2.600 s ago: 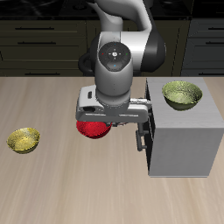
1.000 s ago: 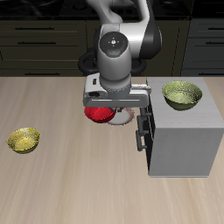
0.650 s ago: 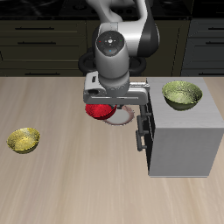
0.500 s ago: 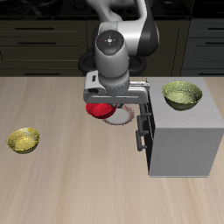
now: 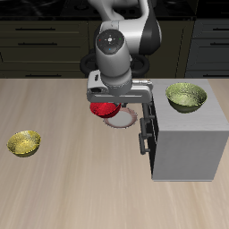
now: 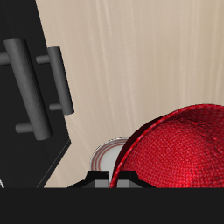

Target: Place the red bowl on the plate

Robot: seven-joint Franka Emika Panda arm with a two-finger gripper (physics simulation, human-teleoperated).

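Red bowl (image 5: 105,110) sits under the arm's hand, partly hidden by it in the exterior view, held above the table and overlapping the plate (image 5: 128,118); a good part of the plate's reddish rim and pale centre shows past the bowl there. In the wrist view the bowl (image 6: 179,149) fills much of the frame, its textured inside visible and empty, with the plate (image 6: 107,157) peeking out beside its rim. Gripper (image 5: 109,100) fingers are hidden behind the hand and bowl, so I cannot tell from the pictures how far apart they stand, though the bowl hangs right at them off the table. Grey cabinet (image 5: 187,134) stands just beside the plate, dark front with handles (image 6: 37,87) facing the bowl; narrow gap only between cabinet front and the plate. One yellow-green bowl (image 5: 186,96) sits on top of the cabinet near its back edge, empty. Another yellow-green bowl (image 5: 24,142) rests on the table (image 5: 80,192) well apart from the arm, empty too. Wide bare wood toward the table's front edge and around that far bowl; tight on the cabinet side.
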